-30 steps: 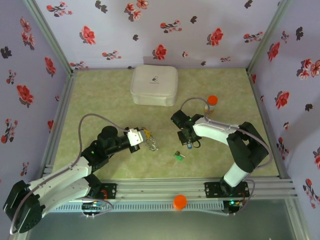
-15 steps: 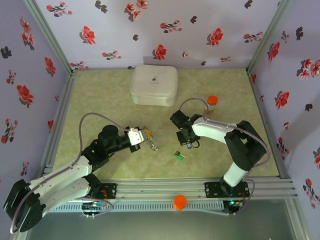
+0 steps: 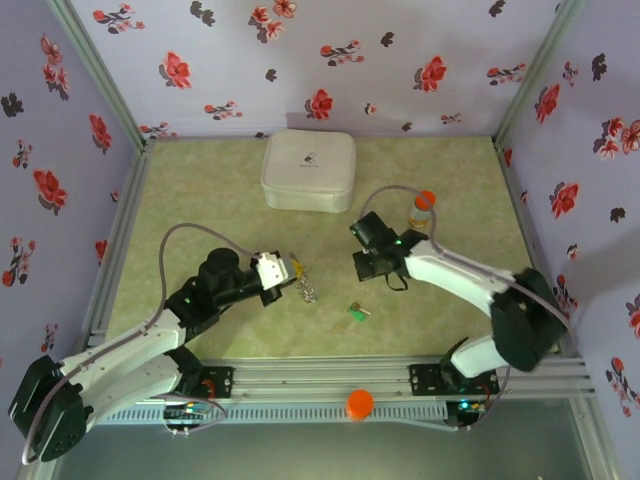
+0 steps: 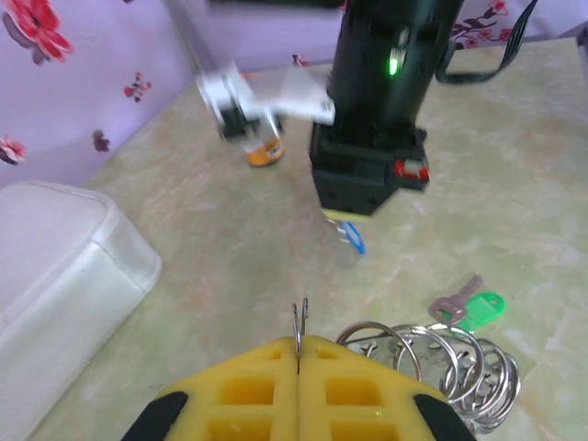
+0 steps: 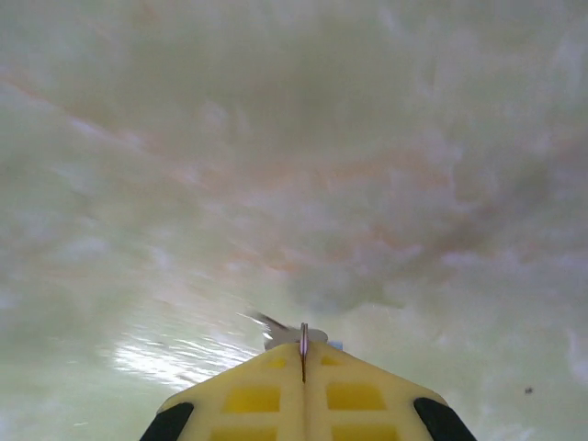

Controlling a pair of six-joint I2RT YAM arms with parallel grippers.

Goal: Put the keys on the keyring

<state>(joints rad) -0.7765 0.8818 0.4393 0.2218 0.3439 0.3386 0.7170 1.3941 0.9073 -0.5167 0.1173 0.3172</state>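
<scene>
Left wrist: left gripper (image 4: 299,344) is pressed shut on the keyring (image 4: 299,318), thin wire held edge-up, probably to present it for threading. Silver coils (image 4: 439,360) trail just right of its tips. Ahead and apart, right gripper (image 4: 340,219) pinches the tiny blue key (image 4: 354,241), hanging down. 1 green key (image 4: 470,305) lies flat beyond the coils, not yet picked.

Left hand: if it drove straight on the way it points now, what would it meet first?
Probably the blue key pinched in the right hand, dead ahead; depth is unclear. The green key lies off to the side of that line.
</scene>
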